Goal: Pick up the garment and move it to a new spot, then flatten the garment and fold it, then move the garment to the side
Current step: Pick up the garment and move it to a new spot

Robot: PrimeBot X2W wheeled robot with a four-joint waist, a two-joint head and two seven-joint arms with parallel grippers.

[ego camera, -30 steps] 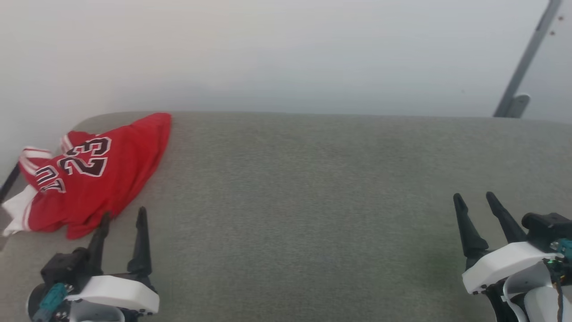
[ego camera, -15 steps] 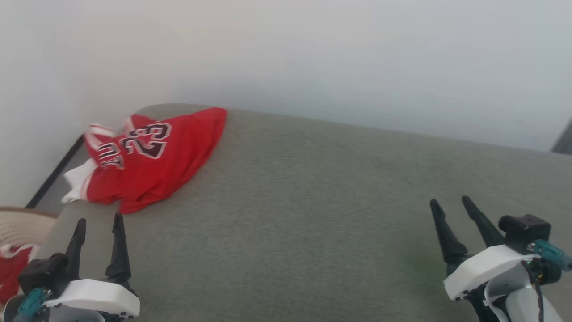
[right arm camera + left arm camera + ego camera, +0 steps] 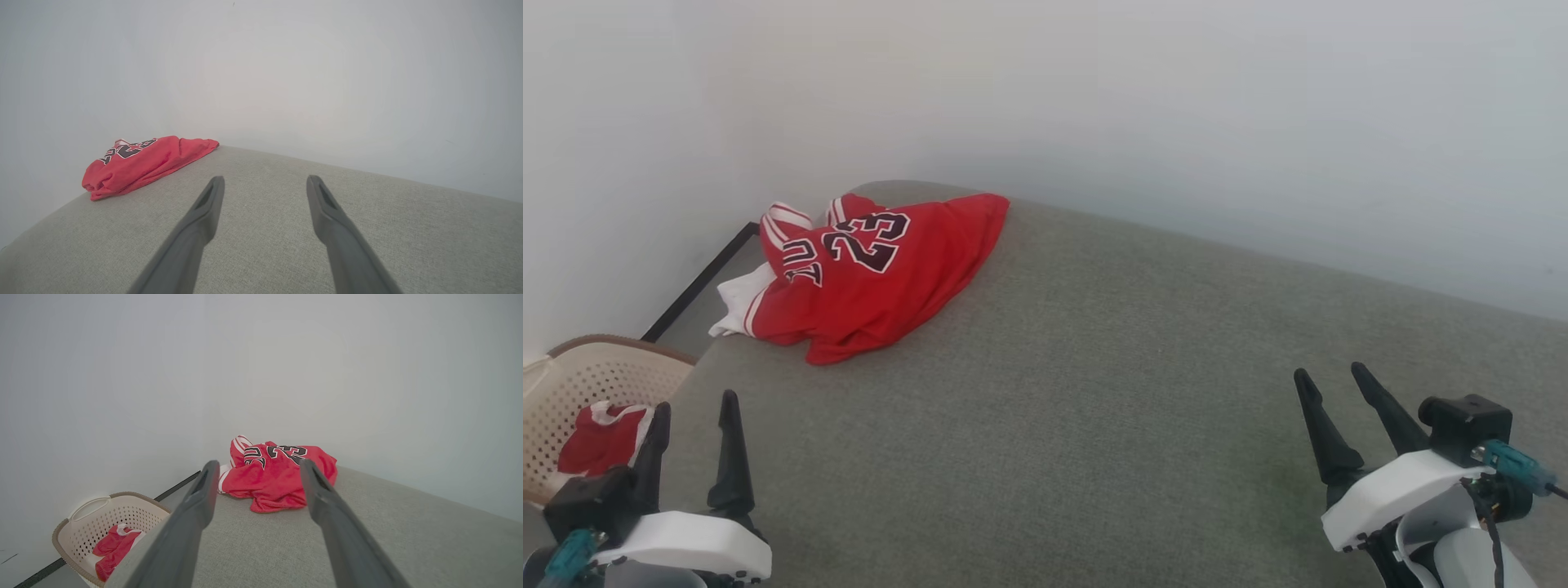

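The garment (image 3: 874,278) is a red jersey with a dark "23", white sleeves and striped trim, lying crumpled at the far left corner of the grey padded surface (image 3: 1094,392). My left gripper (image 3: 694,404) stands open near the front left edge, well short of the jersey, nothing between its fingers. In the left wrist view the garment (image 3: 278,477) lies ahead between the two open fingers. My right gripper (image 3: 1331,376) is open at the lower right, far from the jersey. The right wrist view has the garment (image 3: 143,163) at the far left.
A cream perforated laundry basket (image 3: 572,392) stands on the floor left of the surface, with another red-and-white cloth (image 3: 600,437) inside; the basket (image 3: 81,522) also sits low in the left wrist view. A pale wall runs behind the surface.
The head camera has turned left, so the jersey now sits further right in the picture and the basket has come into view. Both grippers stay open.
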